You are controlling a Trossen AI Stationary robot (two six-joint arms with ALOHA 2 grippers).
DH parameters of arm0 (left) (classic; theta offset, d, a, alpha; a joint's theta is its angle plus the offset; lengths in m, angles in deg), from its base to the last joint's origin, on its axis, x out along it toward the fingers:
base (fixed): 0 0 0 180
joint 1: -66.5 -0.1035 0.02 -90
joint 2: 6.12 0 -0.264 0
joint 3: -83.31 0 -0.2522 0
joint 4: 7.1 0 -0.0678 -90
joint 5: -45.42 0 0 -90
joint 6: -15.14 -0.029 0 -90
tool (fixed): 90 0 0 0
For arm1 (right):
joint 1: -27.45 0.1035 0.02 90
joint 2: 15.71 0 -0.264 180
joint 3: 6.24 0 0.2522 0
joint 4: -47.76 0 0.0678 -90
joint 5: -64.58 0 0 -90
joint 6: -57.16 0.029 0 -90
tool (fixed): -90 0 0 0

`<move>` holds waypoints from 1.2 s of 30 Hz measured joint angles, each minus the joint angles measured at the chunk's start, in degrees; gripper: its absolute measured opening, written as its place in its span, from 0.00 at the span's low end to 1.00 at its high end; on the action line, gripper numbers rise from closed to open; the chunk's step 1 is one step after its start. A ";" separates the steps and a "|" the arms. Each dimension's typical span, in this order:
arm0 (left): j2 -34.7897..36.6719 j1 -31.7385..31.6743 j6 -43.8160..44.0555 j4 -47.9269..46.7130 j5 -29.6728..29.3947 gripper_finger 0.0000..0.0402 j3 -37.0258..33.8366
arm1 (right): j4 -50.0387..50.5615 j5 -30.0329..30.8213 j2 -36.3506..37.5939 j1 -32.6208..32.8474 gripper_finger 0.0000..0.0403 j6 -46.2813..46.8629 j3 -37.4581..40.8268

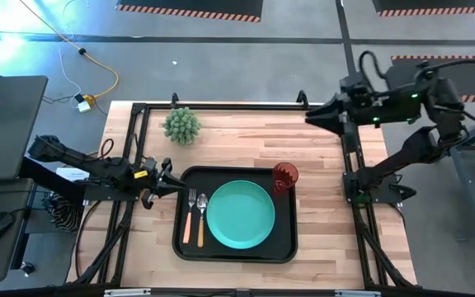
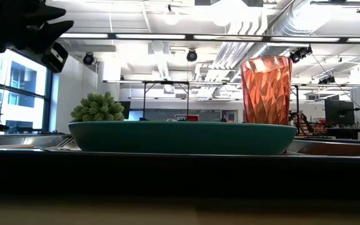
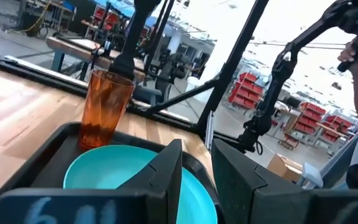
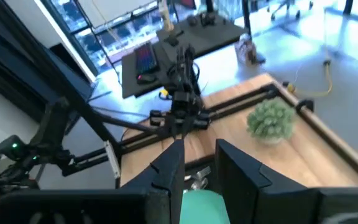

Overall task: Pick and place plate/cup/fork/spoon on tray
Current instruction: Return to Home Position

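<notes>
Plate (image 1: 240,214), cup (image 1: 284,176), fork (image 1: 190,217), spoon (image 1: 201,217) seated in tray (image 1: 236,252), task apparently complete; left gripper (image 1: 170,182) just beside tray and right gripper (image 1: 310,116) well off, both empty, fingers slightly parted.

Spiky green potted plant (image 1: 181,124) on table (image 1: 320,223)

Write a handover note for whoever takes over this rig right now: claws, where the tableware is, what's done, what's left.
Left claw: at the tray's left edge, holds nothing, fingers slightly parted.
Right claw: raised near the table's far right edge, holds nothing, fingers slightly parted.
Tray: plate in the middle, cup upright in the far right corner, fork and spoon side by side left of the plate.
Done: all four items sit on the tray.
Left: nothing to place; pull the arms back.
</notes>
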 joint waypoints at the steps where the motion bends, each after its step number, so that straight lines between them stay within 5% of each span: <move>1: 1.26 -0.12 -0.12 -1.14 0.00 0.19 0.00 | -0.18 0.51 0.51 -0.01 0.21 -0.68 0.00; 12: 14.78 -0.08 -4.72 -8.49 -0.02 0.19 0.02 | -2.81 5.83 11.12 -0.02 0.21 -11.87 5.54; 25: 19.11 -0.08 -4.91 -8.56 -0.07 0.19 0.04 | -31.60 9.80 39.71 -0.02 0.21 -11.69 54.21; 36: 19.11 -0.08 -5.51 -8.89 -0.13 0.19 0.04 | -39.69 8.54 60.22 -0.04 0.21 -8.15 80.95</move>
